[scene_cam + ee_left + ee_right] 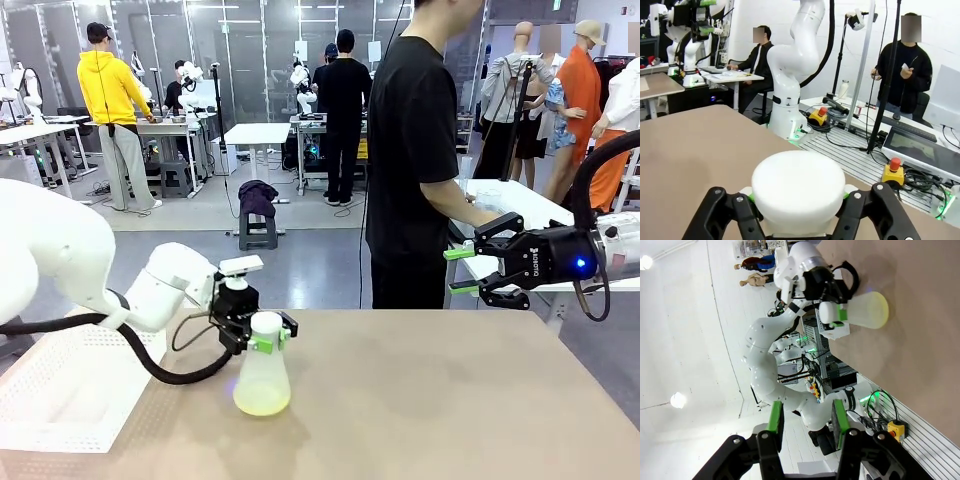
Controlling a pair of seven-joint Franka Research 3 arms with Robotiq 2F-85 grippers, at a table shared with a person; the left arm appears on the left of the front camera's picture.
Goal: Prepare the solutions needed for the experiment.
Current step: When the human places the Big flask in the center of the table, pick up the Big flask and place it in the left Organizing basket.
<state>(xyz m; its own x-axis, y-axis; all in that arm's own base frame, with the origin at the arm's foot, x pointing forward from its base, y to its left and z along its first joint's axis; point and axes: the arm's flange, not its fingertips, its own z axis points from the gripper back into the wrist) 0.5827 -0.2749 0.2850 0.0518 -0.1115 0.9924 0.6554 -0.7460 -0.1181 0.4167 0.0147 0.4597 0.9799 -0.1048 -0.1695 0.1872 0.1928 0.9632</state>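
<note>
A large laboratory hall is seen across the table, with other workbenches, people standing at them and a grey floor. The nearest person (412, 150), in a black T-shirt, stands at the far edge of the table, turned toward a white bench on the right. The foreground is taken up by a tan table (450, 400), at whose left end a white perforated basket (70, 390) lies.

The left arm (60, 260) is brought in from the left and bent toward the table's near-left part. Its left gripper (262, 338) is clamped around the neck of a translucent conical flask (262, 385), which is held upright just above the tabletop. In the left wrist view the flask's white cap (798, 187) is seen pinched between the black fingers (730, 215), the green pads pressed against both sides. A shallow layer of the solutions (262, 402), pale yellow-green, is held in the bottom of the flask.

The right gripper (460, 271) is held in the air above the table's far-right edge, well apart from the flask, with its fingertips pointed toward the left. Its jaws are seen standing apart with nothing between them. In the right wrist view the two green pads (775, 419) are likewise separated, and the flask is seen farther off in the left gripper.
</note>
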